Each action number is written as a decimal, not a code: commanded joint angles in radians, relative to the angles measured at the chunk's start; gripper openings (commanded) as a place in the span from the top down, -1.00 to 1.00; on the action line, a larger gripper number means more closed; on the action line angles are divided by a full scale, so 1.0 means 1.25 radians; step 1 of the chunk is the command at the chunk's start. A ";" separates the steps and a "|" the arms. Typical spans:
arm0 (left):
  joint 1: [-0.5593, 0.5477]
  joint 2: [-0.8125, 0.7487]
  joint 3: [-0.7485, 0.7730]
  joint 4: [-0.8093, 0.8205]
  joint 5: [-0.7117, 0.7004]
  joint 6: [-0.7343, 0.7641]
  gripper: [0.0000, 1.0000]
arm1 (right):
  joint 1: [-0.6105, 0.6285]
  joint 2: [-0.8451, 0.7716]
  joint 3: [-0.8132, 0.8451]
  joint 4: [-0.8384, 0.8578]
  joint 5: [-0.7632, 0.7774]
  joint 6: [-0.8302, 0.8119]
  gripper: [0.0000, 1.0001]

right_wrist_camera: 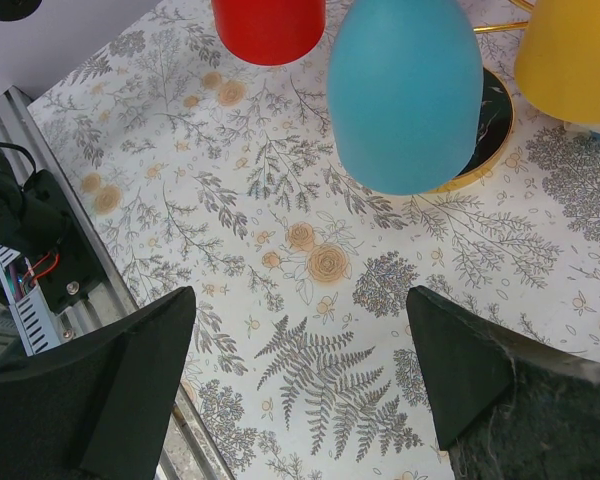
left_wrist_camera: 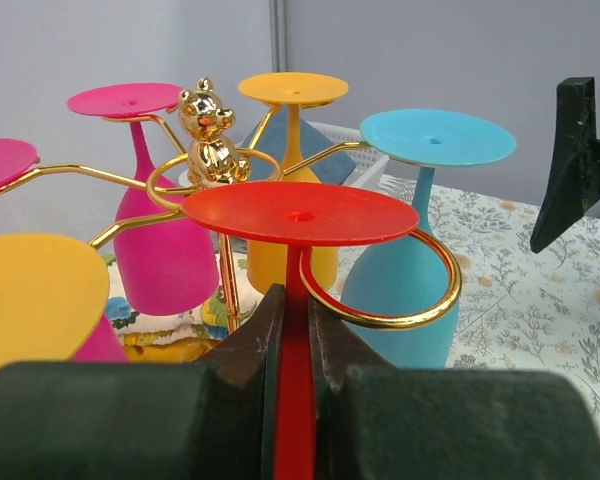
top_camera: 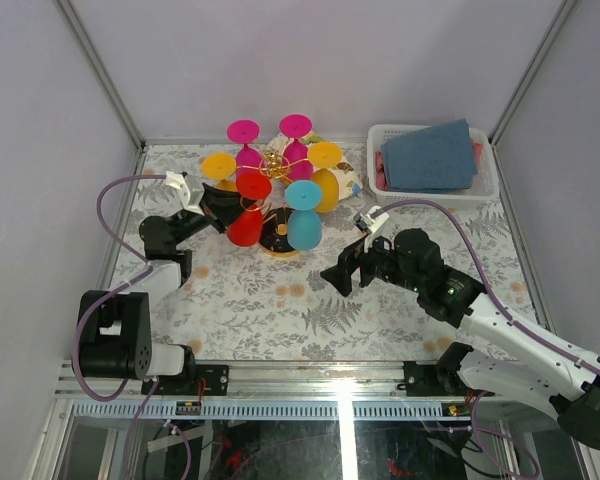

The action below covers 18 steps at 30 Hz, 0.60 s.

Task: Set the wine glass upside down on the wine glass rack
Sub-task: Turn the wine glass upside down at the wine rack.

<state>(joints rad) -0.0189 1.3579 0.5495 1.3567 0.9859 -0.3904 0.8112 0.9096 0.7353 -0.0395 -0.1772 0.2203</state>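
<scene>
Red glass (left_wrist_camera: 300, 215) inverted, stem vert; L claw (left_wrist_camera: 295, 312) grips stem; R claw (right_wrist_camera: 300, 310) released.

Red wine glass (left_wrist_camera: 300, 213): opaque plastic, inverted, flat round foot on top and bowl hanging down. Stem is upright and sits in the mouth of a curled loop arm on the near-left side of the rack. Foot is just above that loop; can't tell if it bears on the wire. Stem is pinched in the left gripper (left_wrist_camera: 298, 340), below the loop.

Wine glass rack (left_wrist_camera: 420, 310): gold wire tree, loop arms radiating from a central post topped by a gold bear figure. It stands upright on a round black gold-rimmed base, far-middle in the top view.
</scene>
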 commanded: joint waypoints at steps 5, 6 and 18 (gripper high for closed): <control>0.002 -0.001 0.004 -0.039 0.099 0.042 0.94 | -0.001 0.007 0.014 0.041 -0.014 0.011 -0.88; 0.002 -0.002 0.002 -0.039 0.102 0.042 0.93 | -0.001 0.008 0.015 0.042 -0.014 0.012 -0.88; 0.002 0.011 -0.005 -0.008 0.132 0.007 0.70 | -0.001 0.016 0.015 0.045 -0.019 0.014 -0.89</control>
<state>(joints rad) -0.0189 1.3537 0.5598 1.3491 1.0706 -0.3695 0.8112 0.9321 0.7353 -0.0387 -0.1783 0.2253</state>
